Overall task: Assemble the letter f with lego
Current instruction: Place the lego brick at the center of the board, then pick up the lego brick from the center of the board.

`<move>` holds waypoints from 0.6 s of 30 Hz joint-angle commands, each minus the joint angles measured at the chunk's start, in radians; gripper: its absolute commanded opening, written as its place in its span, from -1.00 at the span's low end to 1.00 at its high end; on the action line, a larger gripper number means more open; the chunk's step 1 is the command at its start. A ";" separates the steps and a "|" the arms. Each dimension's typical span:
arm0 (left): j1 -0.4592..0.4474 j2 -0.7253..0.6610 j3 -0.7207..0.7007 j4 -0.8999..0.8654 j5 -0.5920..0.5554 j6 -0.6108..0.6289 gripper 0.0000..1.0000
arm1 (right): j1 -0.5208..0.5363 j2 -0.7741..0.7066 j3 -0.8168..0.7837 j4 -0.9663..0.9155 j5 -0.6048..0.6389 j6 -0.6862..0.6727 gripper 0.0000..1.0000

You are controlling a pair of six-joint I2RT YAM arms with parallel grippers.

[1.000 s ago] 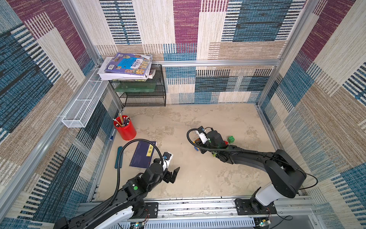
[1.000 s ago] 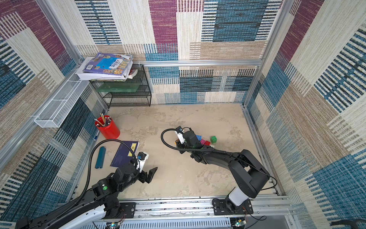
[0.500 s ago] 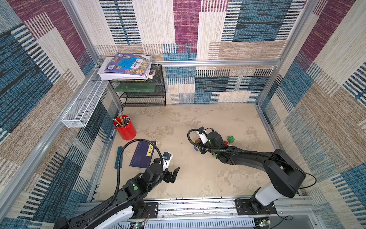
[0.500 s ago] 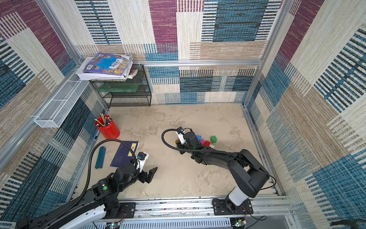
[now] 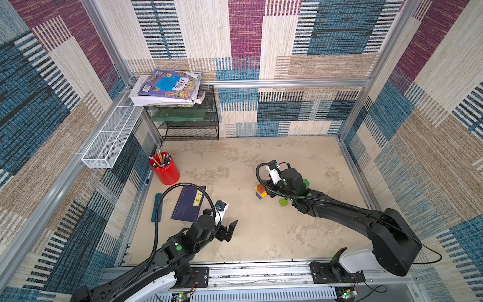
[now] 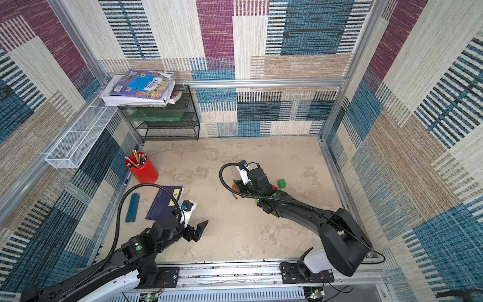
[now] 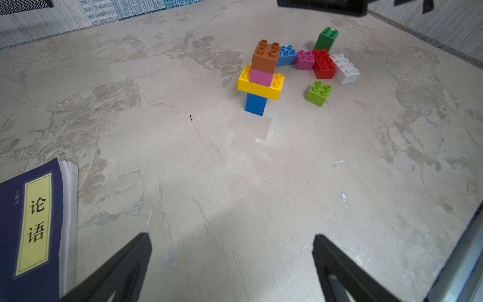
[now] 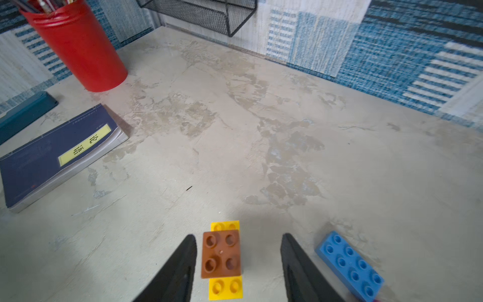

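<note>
Brown brick (image 8: 221,255) sits low centre in the right wrist view, stacked above the yellow brick (image 8: 225,289); your right gripper (image 8: 238,235) straddles it half-wide, a gap at each finger, gripping nothing; right of it lies the blue oblong brick (image 8: 350,266); lift askew and a finger may, I judge, snag the brown edge and tip the lego tower (image 7: 261,87); only the left wrist view shows why: a narrow blue base brick (image 7: 256,104) under the yellow, a pink brick (image 7: 260,77) above, a lime brick (image 7: 318,93) loose at right; your left gripper (image 7: 231,235) gapes wide, empty, at lower centre.
</note>
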 commanded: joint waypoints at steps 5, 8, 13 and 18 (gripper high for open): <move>0.000 0.002 0.006 0.031 0.059 0.010 0.98 | -0.130 0.027 0.116 -0.292 0.046 0.025 0.20; 0.000 -0.002 0.006 0.027 0.049 0.010 0.98 | -0.175 0.082 0.168 -0.366 0.058 0.023 0.23; -0.001 -0.002 0.005 0.020 0.035 0.005 0.98 | -0.204 0.187 0.260 -0.447 0.073 0.020 0.28; -0.001 -0.001 0.004 0.018 0.026 0.003 0.98 | -0.216 0.301 0.351 -0.509 0.084 -0.008 0.32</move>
